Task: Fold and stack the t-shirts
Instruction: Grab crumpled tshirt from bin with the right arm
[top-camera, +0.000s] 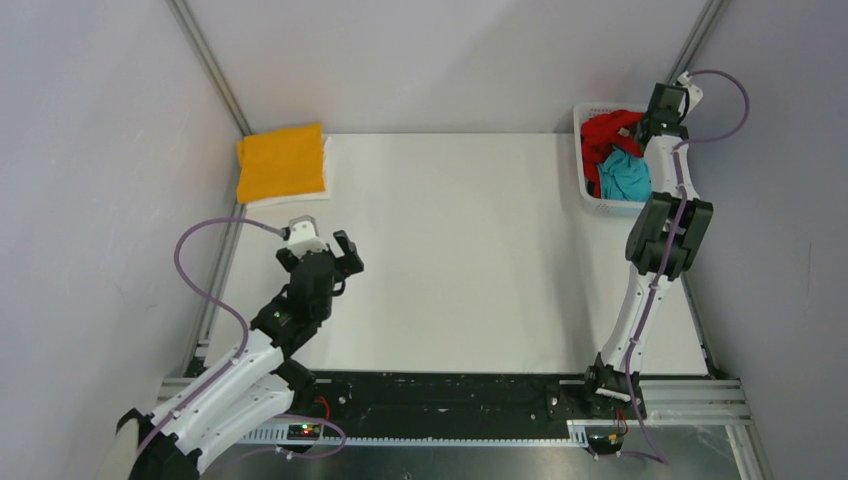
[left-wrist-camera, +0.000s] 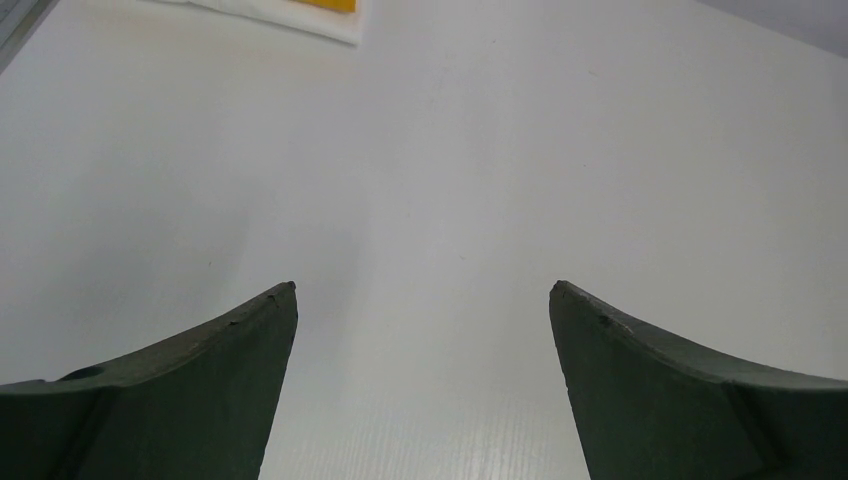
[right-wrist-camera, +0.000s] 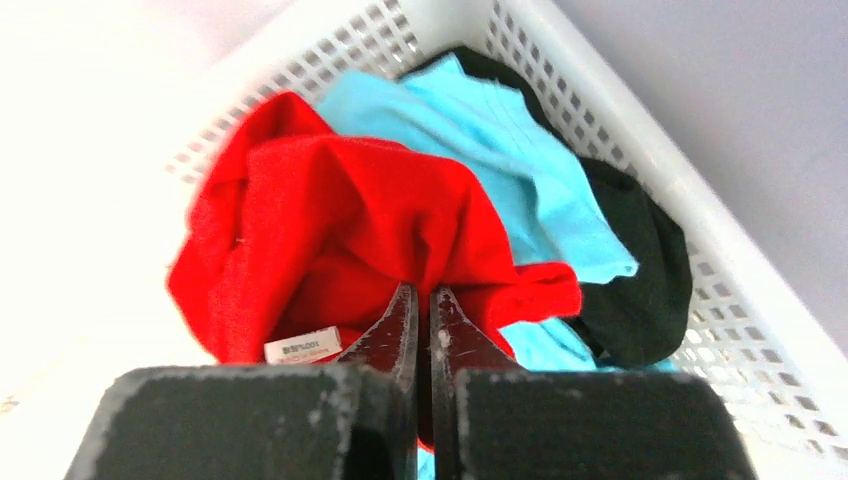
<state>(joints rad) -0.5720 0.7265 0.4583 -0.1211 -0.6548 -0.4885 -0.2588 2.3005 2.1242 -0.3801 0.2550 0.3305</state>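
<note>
A folded orange-yellow t-shirt (top-camera: 281, 161) lies on a folded white t-shirt (top-camera: 290, 198) at the table's far left corner. A bright red t-shirt (right-wrist-camera: 330, 230) with a small white neck label, a turquoise t-shirt (right-wrist-camera: 500, 150) and a black t-shirt (right-wrist-camera: 640, 270) lie crumpled in the white lattice basket (top-camera: 596, 205) at the far right. My right gripper (right-wrist-camera: 421, 292) is shut on a fold of the red t-shirt over the basket. My left gripper (left-wrist-camera: 423, 288) is open and empty above bare table, near the left side.
Grey walls and metal frame posts close in the table on three sides. The basket's wall (right-wrist-camera: 700, 210) rises to the right of my right gripper. The stack's corner shows at the top of the left wrist view (left-wrist-camera: 300, 15).
</note>
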